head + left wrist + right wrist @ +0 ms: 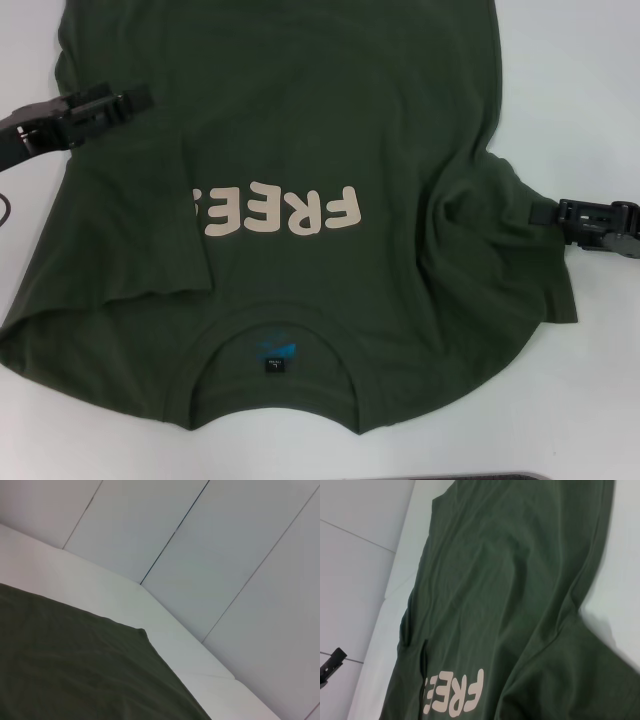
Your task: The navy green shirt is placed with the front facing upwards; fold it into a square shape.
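The navy green shirt (300, 120) lies front up on the white table, its collar and black neck tag (273, 355) toward me. Its cream letters (290, 212) read upside down, and a folded-in flap on the left covers their end. My right gripper (540, 212) is at the shirt's right sleeve, open at the fabric, which bunches in wrinkles toward it. My left gripper (145, 98) rests over the shirt's left edge, farther from me. The right wrist view shows the shirt (510, 580) and its letters (455, 697). The left wrist view shows the shirt's cloth (75, 670) and one corner.
White table (580, 90) shows bare on both sides of the shirt. A dark strip (500, 476) runs along the near edge. Pale wall panels (225, 555) stand beyond the table's far side. The left gripper's tip (332, 660) appears far off in the right wrist view.
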You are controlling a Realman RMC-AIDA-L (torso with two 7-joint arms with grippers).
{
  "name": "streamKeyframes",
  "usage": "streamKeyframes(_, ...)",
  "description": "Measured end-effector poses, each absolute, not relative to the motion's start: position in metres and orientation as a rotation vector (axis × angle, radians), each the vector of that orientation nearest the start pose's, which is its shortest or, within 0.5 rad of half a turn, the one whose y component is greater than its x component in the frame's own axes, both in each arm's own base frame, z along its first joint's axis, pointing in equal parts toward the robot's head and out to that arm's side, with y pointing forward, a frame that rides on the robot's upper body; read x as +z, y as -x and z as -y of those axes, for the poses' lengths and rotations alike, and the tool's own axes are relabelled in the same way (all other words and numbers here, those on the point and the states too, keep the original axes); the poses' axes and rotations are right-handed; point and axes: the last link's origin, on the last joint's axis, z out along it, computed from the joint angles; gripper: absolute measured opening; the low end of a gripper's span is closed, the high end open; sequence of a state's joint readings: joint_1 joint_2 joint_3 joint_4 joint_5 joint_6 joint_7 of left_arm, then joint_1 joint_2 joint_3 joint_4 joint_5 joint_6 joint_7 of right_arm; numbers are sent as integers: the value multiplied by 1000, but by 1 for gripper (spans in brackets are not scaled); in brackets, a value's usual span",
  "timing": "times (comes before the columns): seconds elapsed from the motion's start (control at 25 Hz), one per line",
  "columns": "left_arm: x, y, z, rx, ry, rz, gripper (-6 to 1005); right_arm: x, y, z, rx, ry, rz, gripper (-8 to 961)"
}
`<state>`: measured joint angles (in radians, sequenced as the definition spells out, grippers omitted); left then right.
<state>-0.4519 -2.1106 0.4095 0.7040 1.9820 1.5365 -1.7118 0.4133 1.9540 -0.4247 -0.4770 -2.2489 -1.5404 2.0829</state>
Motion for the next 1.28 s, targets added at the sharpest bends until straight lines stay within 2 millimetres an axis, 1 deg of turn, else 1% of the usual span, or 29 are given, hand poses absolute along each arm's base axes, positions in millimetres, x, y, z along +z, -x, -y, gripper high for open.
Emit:
streamKeyframes(0.2,36,299,-323,-960,2272,1179,903,29,-363,-280,645,2088,-1959,869)
streamKeyframes(0.36,36,299,-323,-959,2271,1179,903,27,-366,-282,621,2075,-1961,793)
streamKeyframes(0.64,36,299,-323,-958,2270,1181,903,27,-363,-285,620,2089,-1947,659)
streamKeyframes(0.76,36,299,-322,-958,2269,1181,903,27,-363,-285,619,2090,-1946,398)
streamKeyframes(0.96,36,300,-322,-959,2269,1183,904,27,-363,-285,619,2090,-1944,186)
streamKeyframes(1.16,35,300,-322,-961,2269,1187,904,28,-363,-285,621,2091,-1941,7)
streamKeyframes(1.28,35,300,-322,-961,2268,1187,904,29,-362,-286,631,2095,-1934,7)
